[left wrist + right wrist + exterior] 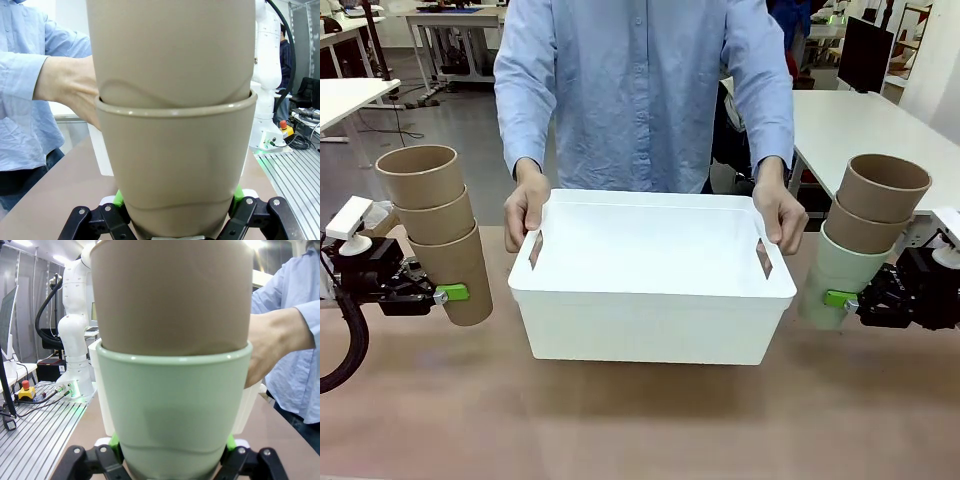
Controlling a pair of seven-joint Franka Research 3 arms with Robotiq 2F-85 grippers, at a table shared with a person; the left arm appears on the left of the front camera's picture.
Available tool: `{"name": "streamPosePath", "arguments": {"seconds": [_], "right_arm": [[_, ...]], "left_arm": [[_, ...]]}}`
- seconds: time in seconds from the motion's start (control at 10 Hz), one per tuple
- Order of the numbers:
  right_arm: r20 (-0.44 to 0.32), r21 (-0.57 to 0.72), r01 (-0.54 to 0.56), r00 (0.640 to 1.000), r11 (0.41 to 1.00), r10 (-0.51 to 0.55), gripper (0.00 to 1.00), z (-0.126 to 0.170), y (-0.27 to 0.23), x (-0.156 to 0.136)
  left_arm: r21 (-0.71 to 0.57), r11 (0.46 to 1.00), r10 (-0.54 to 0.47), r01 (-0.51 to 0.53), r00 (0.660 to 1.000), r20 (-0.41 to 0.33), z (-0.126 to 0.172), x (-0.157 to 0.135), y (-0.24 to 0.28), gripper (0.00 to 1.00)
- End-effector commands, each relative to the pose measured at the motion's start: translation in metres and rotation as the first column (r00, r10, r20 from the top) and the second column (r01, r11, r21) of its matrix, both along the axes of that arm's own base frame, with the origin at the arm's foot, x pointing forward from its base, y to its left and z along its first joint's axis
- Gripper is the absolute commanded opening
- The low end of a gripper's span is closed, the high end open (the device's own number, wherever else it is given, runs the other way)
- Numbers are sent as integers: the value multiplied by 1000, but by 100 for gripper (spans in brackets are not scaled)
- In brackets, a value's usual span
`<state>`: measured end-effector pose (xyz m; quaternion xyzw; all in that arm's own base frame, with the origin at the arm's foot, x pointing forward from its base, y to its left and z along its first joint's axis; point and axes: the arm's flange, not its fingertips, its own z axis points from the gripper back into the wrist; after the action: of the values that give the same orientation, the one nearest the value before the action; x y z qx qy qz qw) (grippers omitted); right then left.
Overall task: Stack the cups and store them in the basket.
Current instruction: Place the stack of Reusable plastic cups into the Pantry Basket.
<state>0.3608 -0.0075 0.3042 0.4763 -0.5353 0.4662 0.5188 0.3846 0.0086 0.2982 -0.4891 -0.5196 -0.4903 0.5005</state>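
The tan stack, three cups nested and tilted, hangs left of the basket, its lowest cup clamped in my left pincer. Right of the basket, my right pincer clamps the mint cup, two tan cups nested inside. A person's hands grip the basket's ends above the table.
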Motion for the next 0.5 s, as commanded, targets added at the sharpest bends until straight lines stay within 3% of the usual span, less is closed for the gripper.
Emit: {"name": "streamPosePath", "arguments": {"seconds": [0.0, 0.4], "right_arm": [[13, -2, -1, 1000, 1000, 1, 84, 3, 1, 1], [13, -2, -1, 1000, 1000, 1, 84, 3, 1, 1]], "left_arm": [[-9, 1000, -3, 3, 1000, 9, 3, -1, 0, 84], [-9, 1000, -3, 3, 1000, 9, 3, -1, 0, 84]]}}
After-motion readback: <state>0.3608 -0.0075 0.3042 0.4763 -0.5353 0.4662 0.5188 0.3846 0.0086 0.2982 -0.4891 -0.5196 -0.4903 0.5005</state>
